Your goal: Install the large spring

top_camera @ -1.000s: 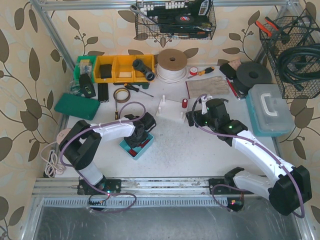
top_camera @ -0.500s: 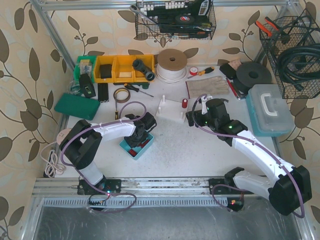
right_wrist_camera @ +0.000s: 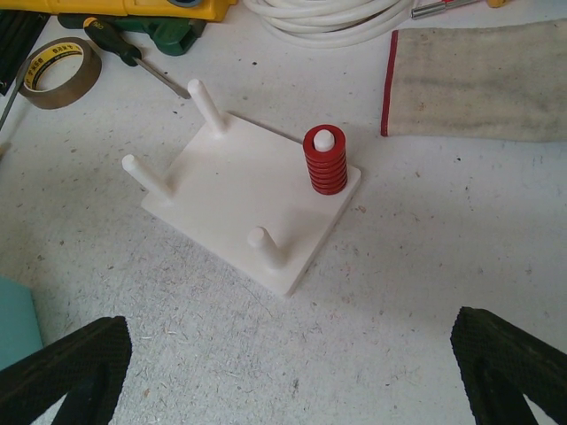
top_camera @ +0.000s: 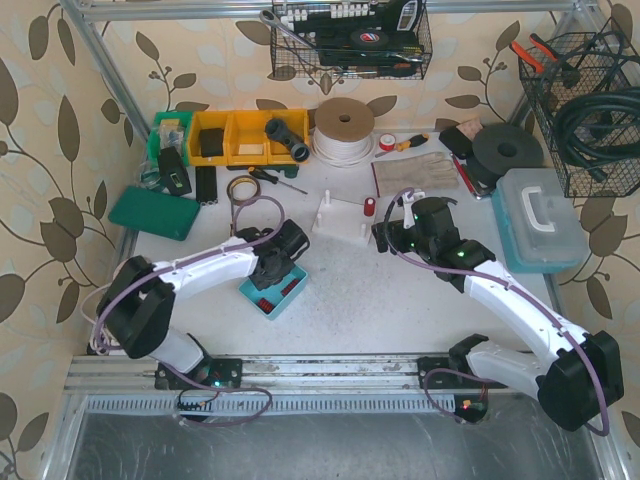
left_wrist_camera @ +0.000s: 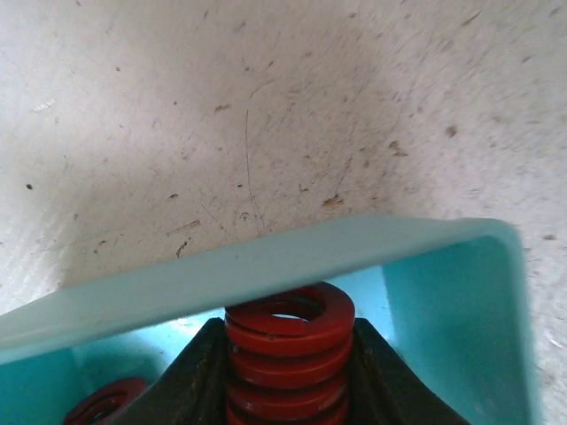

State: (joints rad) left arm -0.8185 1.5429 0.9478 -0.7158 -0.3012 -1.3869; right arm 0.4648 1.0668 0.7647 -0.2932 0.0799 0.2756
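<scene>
Our left gripper point(left_wrist_camera: 288, 381) is clamped on the fat red spring point(left_wrist_camera: 289, 328), with a black finger point(left_wrist_camera: 199, 376) pressed against each side of the coils and the spring standing upright between them. It's inside the teal tray point(left_wrist_camera: 266, 266), and in the wrist view its top coil shows just under the tray's rim. Another red coil point(left_wrist_camera: 99, 405) lies in the tray off to the left, mostly cut off by the frame. Past the tray we only get the scuffed white table point(left_wrist_camera: 266, 106).

Our right gripper point(right_wrist_camera: 288, 354) is spread wide with nothing between the fingers, hanging over the table just short of the white peg board point(right_wrist_camera: 239, 186). One peg on the board carries a second red spring point(right_wrist_camera: 325, 164), and the other three pegs stand bare. Behind the board we can see a tape roll point(right_wrist_camera: 55, 71), a screwdriver point(right_wrist_camera: 124, 51), a cloth point(right_wrist_camera: 478, 80) and a white cable coil point(right_wrist_camera: 328, 22). From the top camera, the board lies between the two grippers
</scene>
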